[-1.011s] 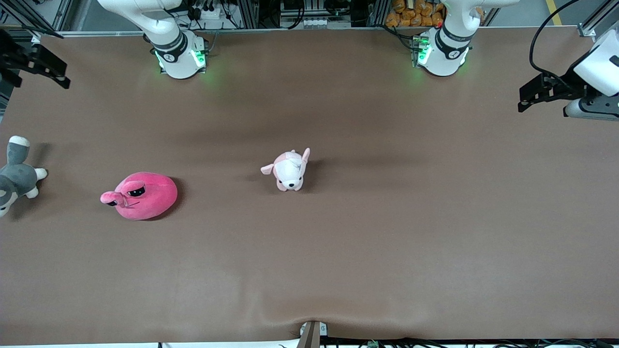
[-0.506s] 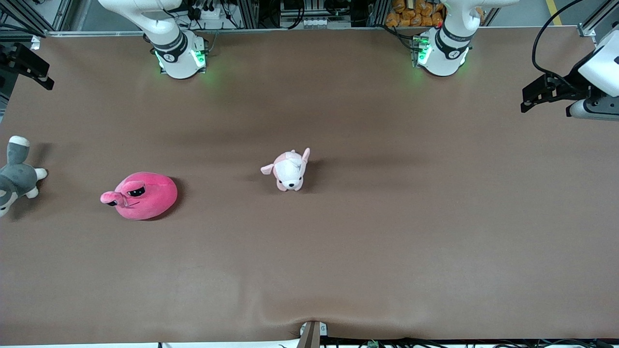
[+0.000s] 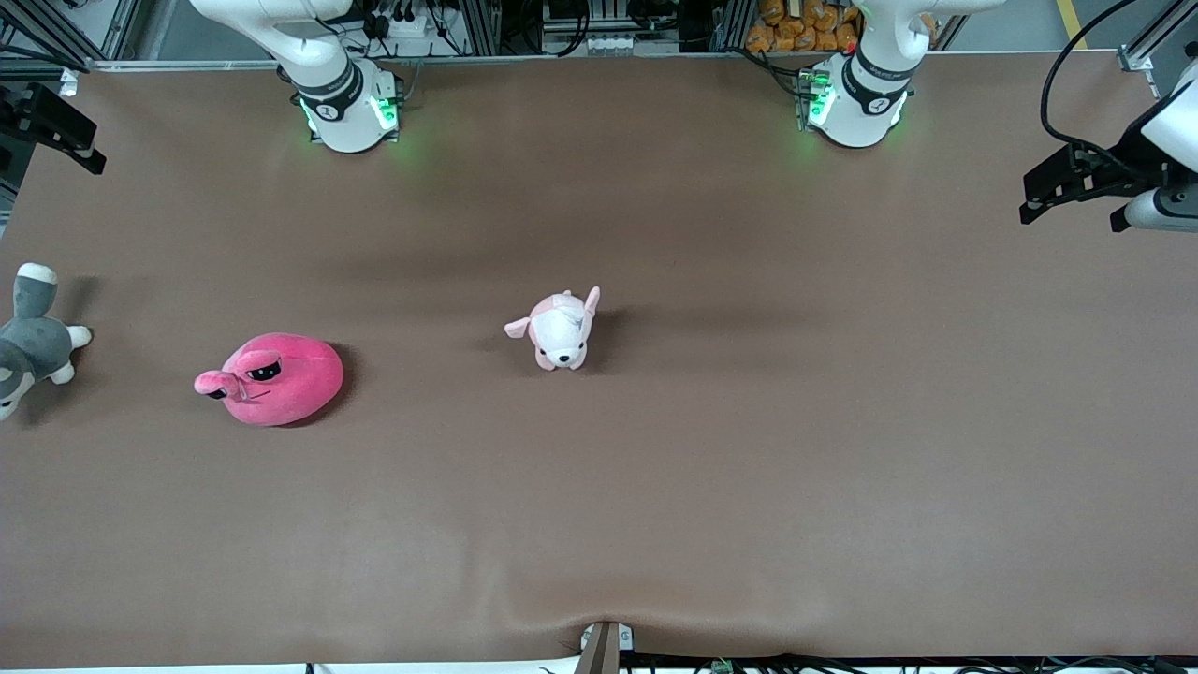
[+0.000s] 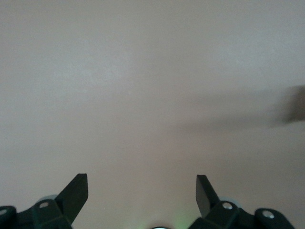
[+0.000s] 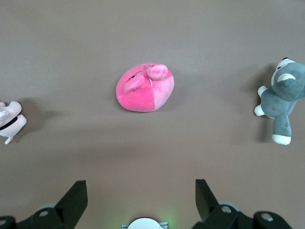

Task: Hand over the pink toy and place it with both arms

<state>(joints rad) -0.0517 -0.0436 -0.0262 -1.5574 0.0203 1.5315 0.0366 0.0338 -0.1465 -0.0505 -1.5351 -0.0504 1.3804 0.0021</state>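
The pink toy (image 3: 278, 378), a round hot-pink plush with dark half-lidded eyes, lies on the brown table toward the right arm's end. It also shows in the right wrist view (image 5: 145, 87), well ahead of the fingertips. My right gripper (image 3: 54, 128) hangs open and empty over the table's edge at the right arm's end, apart from the toy; its wide-spread jaws show in its own view (image 5: 141, 183). My left gripper (image 3: 1067, 183) hangs open and empty over the left arm's end (image 4: 141, 177), above bare table.
A small pale pink-and-white puppy plush (image 3: 560, 329) sits mid-table and shows at the edge of the right wrist view (image 5: 9, 123). A grey-and-white plush (image 3: 30, 344) lies at the right arm's end of the table (image 5: 281, 100). The cloth (image 3: 599, 618) bulges at the near edge.
The right gripper pulled back toward the right arm's end of the table, then held still. The left gripper drifted toward the left arm's end. The toys have not moved.
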